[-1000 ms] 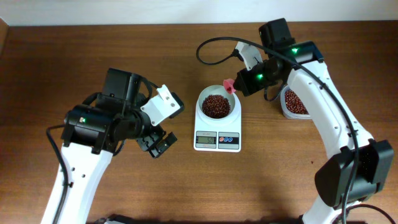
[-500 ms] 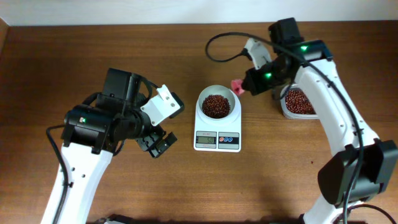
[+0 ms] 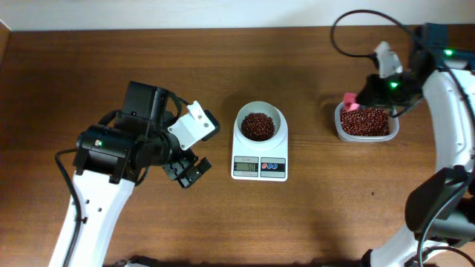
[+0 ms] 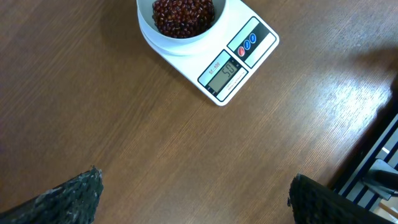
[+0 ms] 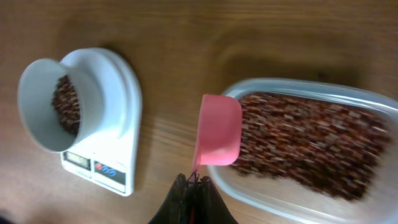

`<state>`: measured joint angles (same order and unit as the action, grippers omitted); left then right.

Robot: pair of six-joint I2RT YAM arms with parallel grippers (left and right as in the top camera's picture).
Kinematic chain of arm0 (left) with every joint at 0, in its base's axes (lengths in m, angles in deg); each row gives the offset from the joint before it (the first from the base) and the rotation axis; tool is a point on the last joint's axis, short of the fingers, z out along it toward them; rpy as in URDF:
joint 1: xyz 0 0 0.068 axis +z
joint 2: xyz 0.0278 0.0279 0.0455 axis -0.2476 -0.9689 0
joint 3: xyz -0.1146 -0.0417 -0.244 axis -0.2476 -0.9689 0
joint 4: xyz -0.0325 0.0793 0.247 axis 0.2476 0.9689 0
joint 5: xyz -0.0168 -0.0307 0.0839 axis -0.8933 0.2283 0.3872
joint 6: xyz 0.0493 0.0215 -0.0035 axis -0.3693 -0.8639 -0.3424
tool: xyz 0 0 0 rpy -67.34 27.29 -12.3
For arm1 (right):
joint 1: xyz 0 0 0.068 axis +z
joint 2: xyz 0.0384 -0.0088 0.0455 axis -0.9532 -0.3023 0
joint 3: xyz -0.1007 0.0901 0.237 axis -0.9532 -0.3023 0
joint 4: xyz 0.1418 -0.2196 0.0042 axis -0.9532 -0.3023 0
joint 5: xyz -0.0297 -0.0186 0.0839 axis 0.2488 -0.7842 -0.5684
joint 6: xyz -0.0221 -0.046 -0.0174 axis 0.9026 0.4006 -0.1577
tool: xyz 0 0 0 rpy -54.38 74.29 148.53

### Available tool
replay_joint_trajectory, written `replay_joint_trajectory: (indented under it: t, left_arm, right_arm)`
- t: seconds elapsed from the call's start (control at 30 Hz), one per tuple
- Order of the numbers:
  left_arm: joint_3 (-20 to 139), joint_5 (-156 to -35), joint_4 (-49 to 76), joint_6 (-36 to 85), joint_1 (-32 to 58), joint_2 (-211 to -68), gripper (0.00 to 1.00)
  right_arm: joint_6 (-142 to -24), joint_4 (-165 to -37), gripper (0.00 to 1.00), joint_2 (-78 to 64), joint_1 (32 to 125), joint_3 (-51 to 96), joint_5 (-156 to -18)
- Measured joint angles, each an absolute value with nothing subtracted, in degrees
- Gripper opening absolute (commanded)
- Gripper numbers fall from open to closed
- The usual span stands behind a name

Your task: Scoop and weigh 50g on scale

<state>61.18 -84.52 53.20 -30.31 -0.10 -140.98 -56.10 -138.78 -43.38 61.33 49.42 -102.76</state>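
Scale [image 3: 259,167] w/ beans [image 3: 258,125] in bowl [image 3: 240,123], mid table [image 3: 334,211]. R tool [image 5: 191,180] pinches pink scoop [image 5: 218,129] over tub [image 3: 364,139] edge. L tool [image 4: 196,202] spread wide, left of scale.

Wooden table [image 3: 334,215] — clear plastic tub [image 3: 365,139] at right side, pink scoop [image 3: 349,102] over its left edge.

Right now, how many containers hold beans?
2: the white bowl on the scale at mid-table, and the clear tub to its right, beneath the pink scoop. No others show.
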Motion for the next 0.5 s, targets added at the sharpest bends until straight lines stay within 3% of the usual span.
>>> replay_joint_trajectory:
  t: [0.27,0.5]
  left_arm:
    - [61.2,-84.5,53.2,-30.3,-0.1,-141.0,0.99]
    - [61.2,-84.5,53.2,-30.3,-0.1,-141.0,0.99]
  right_arm:
    - [-53.8,-139.7,0.04,-43.4,56.7,49.4,-97.0]
    - [-53.7,-141.9,0.04,-43.4,64.8,49.4,-80.3]
